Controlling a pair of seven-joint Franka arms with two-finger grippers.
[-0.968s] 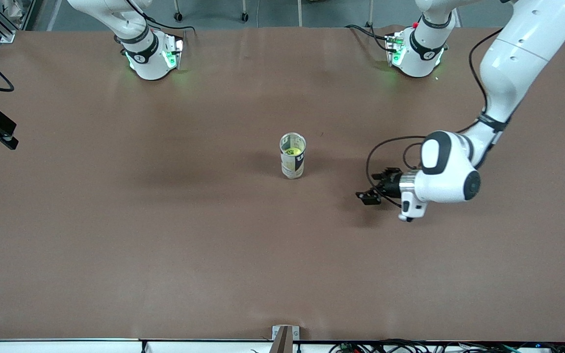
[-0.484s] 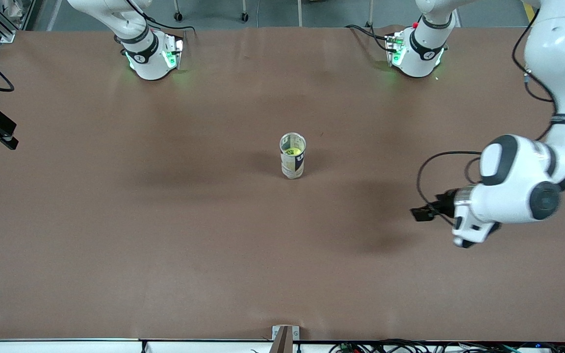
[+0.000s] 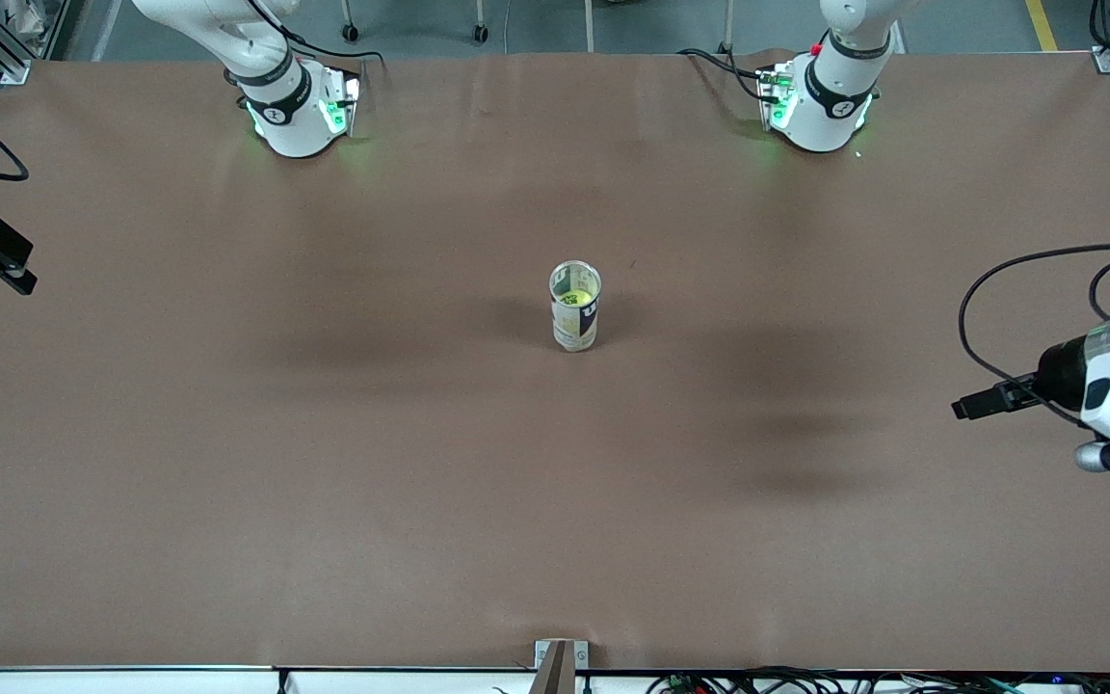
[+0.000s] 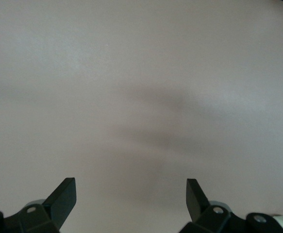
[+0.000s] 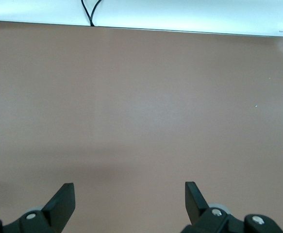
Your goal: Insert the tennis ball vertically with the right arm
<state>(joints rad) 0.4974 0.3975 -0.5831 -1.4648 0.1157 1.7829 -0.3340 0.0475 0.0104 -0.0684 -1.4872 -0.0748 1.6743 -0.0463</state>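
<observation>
Mid-table stands the can (image 3: 575, 319), upright, ball (image 3: 575, 299) already inside; light, springy, fuzzy, best pinched across its middle. Left gripper (image 3: 974, 405) over the table at the left arm's end, jaws released, empty. Right gripper (image 5: 130, 201) likewise released, over bare table

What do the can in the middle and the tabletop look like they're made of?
Can: likely clear plastic with a thin, possibly metal rim; a yellow-green ball shows inside it and a printed label wraps it. Table: looks like a matte brown sheet covering, paper or vinyl; faint creases, soft shadows, no glare.
</observation>
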